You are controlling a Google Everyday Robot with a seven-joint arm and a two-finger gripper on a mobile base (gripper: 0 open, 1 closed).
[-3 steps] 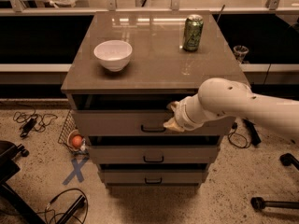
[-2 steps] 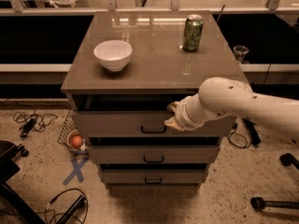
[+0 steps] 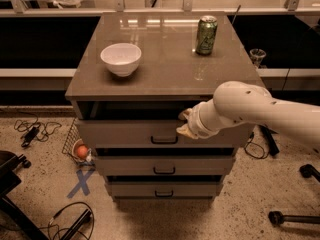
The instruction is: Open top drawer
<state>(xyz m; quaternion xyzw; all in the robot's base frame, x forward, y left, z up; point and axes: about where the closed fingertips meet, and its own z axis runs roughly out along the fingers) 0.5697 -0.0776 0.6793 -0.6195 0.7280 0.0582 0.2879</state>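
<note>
Nearest the camera, on the speckled floor (image 3: 35, 194), lay loose cables (image 3: 70, 219) and a blue tape cross (image 3: 81, 182). Beyond them came the lower drawers (image 3: 130, 167), and over those the top drawer (image 3: 120, 133), its front standing a little proud of the cabinet (image 3: 165, 81) with a dark gap above it. The gripper (image 3: 184, 123) sat at that front's upper edge, just right of the black handle (image 3: 164, 140); whether it was clamped or slack could not be told. The step in hand looked like the pull itself, barely begun. Next called for a straight, level draw outward, keeping purchase. Farthest back, on top, rested a white bowl (image 3: 121, 59) and a green can (image 3: 206, 35).
</note>
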